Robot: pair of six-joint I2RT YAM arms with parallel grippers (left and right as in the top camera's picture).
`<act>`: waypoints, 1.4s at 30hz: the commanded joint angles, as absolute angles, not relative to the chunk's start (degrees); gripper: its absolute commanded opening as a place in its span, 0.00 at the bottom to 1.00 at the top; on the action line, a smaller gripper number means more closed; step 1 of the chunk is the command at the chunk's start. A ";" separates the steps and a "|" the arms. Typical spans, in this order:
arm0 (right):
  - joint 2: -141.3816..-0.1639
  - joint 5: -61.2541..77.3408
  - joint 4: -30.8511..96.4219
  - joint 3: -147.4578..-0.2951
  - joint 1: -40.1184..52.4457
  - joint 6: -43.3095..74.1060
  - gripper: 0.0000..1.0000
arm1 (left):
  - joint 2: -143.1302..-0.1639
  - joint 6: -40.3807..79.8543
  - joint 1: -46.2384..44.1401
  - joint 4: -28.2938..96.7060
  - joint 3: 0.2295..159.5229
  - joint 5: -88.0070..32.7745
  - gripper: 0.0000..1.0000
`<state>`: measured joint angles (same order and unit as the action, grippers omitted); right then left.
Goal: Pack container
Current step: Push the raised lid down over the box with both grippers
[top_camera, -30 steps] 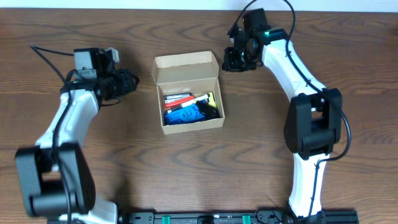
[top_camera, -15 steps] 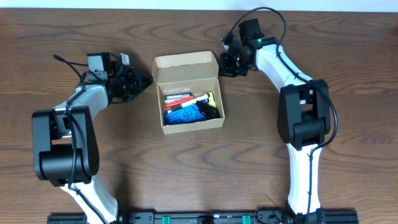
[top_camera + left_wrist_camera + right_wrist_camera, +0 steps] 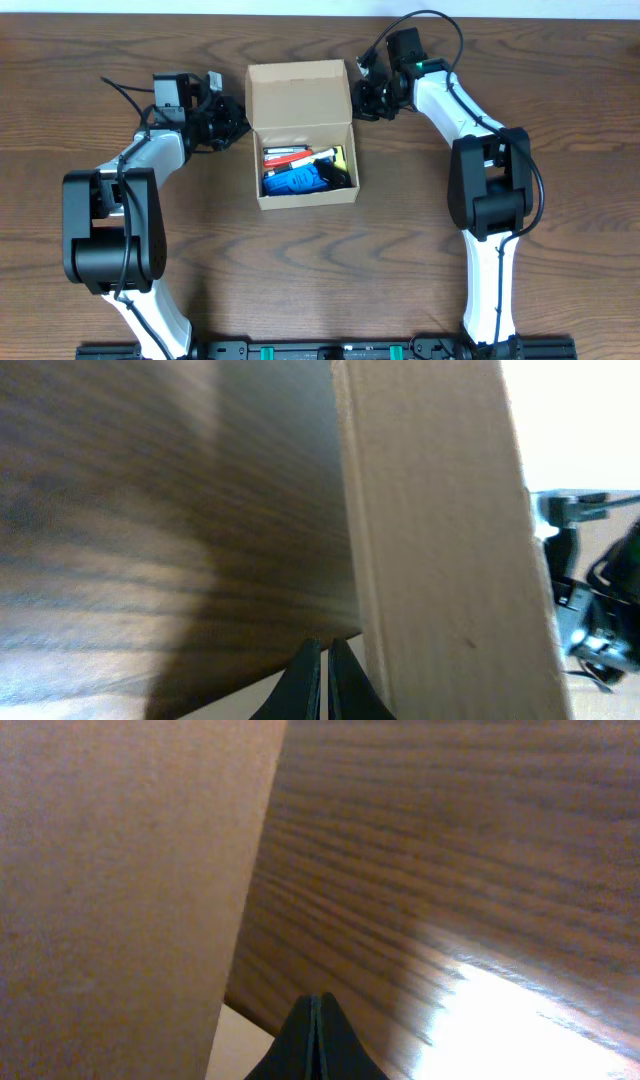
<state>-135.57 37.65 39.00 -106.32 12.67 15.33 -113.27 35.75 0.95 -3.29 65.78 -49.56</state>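
Observation:
The container is a tan cardboard box in the middle of the table, open, with its flap lid standing behind it. Inside lie markers and a blue item. My left gripper is shut and empty, its tips at the lid's left edge. My right gripper is shut and empty at the lid's right edge. The left wrist view shows the shut left gripper just beside the lid's cardboard. In the right wrist view the closed right gripper sits beside the lid's cardboard.
The dark wooden table carries only the box. Both arms reach in from the front edge, their cables looping behind the wrists. A black rail runs along the table's front edge.
My left gripper has moved right to the lid's left edge and shut. My right gripper has edged left to the lid. More of the flap's plain face now shows from above.

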 commanded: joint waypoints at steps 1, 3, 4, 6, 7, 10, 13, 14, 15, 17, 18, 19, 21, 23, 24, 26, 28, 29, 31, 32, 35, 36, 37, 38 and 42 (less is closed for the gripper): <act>-135.98 39.51 38.26 -106.04 12.43 13.98 0.01 | -113.89 34.22 0.51 -3.73 68.75 -54.06 0.06; -135.76 39.51 37.87 -106.06 12.27 13.61 0.01 | -113.78 34.09 0.49 -3.73 69.34 -54.78 0.06; -135.72 39.53 37.54 -106.06 12.19 13.63 0.01 | -113.75 33.36 0.49 -3.73 69.71 -55.31 0.06; -135.26 40.49 36.49 -106.06 12.01 13.08 0.01 | -113.75 32.42 0.38 -3.68 70.37 -56.40 0.06; -135.11 40.82 35.86 -106.06 11.94 12.99 0.01 | -113.75 32.29 0.34 -3.70 70.46 -56.47 0.06; -133.99 40.93 34.17 -106.06 11.92 12.97 0.01 | -113.75 32.29 0.34 -3.66 70.57 -56.60 0.05; -133.01 40.45 32.64 -106.06 11.92 12.51 0.02 | -113.75 32.27 0.34 -3.40 70.57 -56.64 0.06; -132.60 40.29 32.08 -106.06 11.92 12.53 0.02 | -113.75 32.27 0.34 -3.20 70.57 -56.64 0.05; -132.35 40.29 31.81 -106.06 11.92 12.56 0.01 | -113.75 32.08 0.34 -2.98 70.57 -56.62 0.06; -131.85 40.29 31.46 -106.06 11.92 12.53 0.01 | -113.75 31.68 0.36 -2.83 70.57 -56.58 0.06; -131.79 40.27 31.46 -106.06 11.92 12.53 0.01 | -113.75 31.68 0.40 -2.83 70.57 -56.51 0.06; -131.76 40.27 31.46 -106.06 11.92 12.53 0.02 | -113.75 31.70 0.40 -2.85 70.57 -56.31 0.06; -131.76 39.81 31.64 -106.06 11.92 12.56 0.02 | -113.75 31.70 0.40 -2.83 70.57 -55.64 0.06; -131.76 37.30 32.16 -106.06 11.92 12.56 0.01 | -113.75 31.70 0.40 -2.81 70.57 -54.87 0.07; -131.76 36.32 32.18 -106.06 11.94 12.56 0.01 | -113.75 31.70 0.40 -2.83 70.57 -54.59 0.07; -131.76 35.48 31.90 -106.06 11.97 12.56 0.02 | -113.75 31.70 0.40 -2.83 70.57 -53.43 0.09; -131.76 33.63 31.68 -106.06 11.97 12.53 0.02 | -113.75 31.70 0.40 -2.85 70.57 -51.99 0.09; -131.76 32.47 31.55 -106.06 11.97 12.53 0.02 | -113.75 31.70 0.40 -2.87 70.57 -51.40 0.10; -131.76 31.35 31.03 -106.06 11.99 12.05 0.01 | -113.75 31.68 0.40 -2.90 70.57 -50.28 0.11; -131.76 31.35 30.57 -106.06 11.97 11.42 0.01 | -113.78 31.70 0.40 -3.09 70.57 -49.80 0.12; -131.76 31.38 28.01 -106.06 11.99 11.00 0.01 | -113.78 31.70 0.38 -3.64 70.57 -48.34 0.14; -131.76 31.51 27.27 -106.06 11.99 11.03 0.01 | -113.78 31.70 0.34 -3.79 70.57 -47.90 0.15; -131.76 31.51 26.48 -106.06 12.03 11.03 0.01 | -113.78 31.70 0.34 -3.99 70.57 -47.59 0.15; -131.76 31.53 26.04 -106.06 12.08 11.05 0.01 | -113.78 31.70 0.34 -4.43 70.57 -47.62 0.16; -131.76 32.64 24.93 -106.06 12.29 10.55 0.01 | -113.78 31.70 0.34 -5.48 70.57 -47.57 0.18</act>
<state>-133.95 31.48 25.45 -106.30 11.86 11.81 -113.27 32.56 0.95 -4.67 68.69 -47.22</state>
